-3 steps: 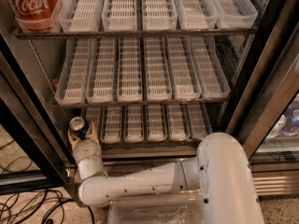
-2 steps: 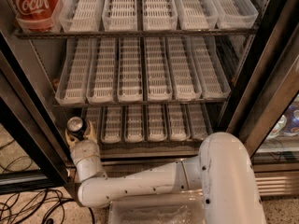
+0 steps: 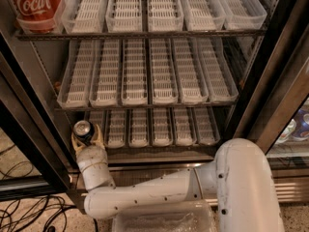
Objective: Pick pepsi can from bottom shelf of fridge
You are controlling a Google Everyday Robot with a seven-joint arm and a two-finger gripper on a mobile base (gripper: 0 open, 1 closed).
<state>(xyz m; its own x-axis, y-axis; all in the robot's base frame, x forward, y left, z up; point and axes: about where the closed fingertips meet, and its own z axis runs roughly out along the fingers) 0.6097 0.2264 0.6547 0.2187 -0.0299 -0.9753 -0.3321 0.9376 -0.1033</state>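
Claw: we see the tan two-finger gripper (image 3: 86,135) at the near left corner of the lowest rack. Its fingers are narrowed onto the can, one on each side.
Can: small dark blue pepsi can with silver top (image 3: 83,127), upright in the gripper at the rack's left front edge. We can't tell if its base touches the shelf.
Arm: white jointed arm (image 3: 145,195) comes in from the near right, wrist pointing level into the fridge.
Bottom shelf: row of white slotted plastic lane trays (image 3: 154,127), just right of the can.
Fridge: black-framed display cooler (image 3: 268,76), with two more tray racks above.
Top left: big red Coca-Cola container (image 3: 36,4).
Floor: black cables (image 3: 29,211), near left.
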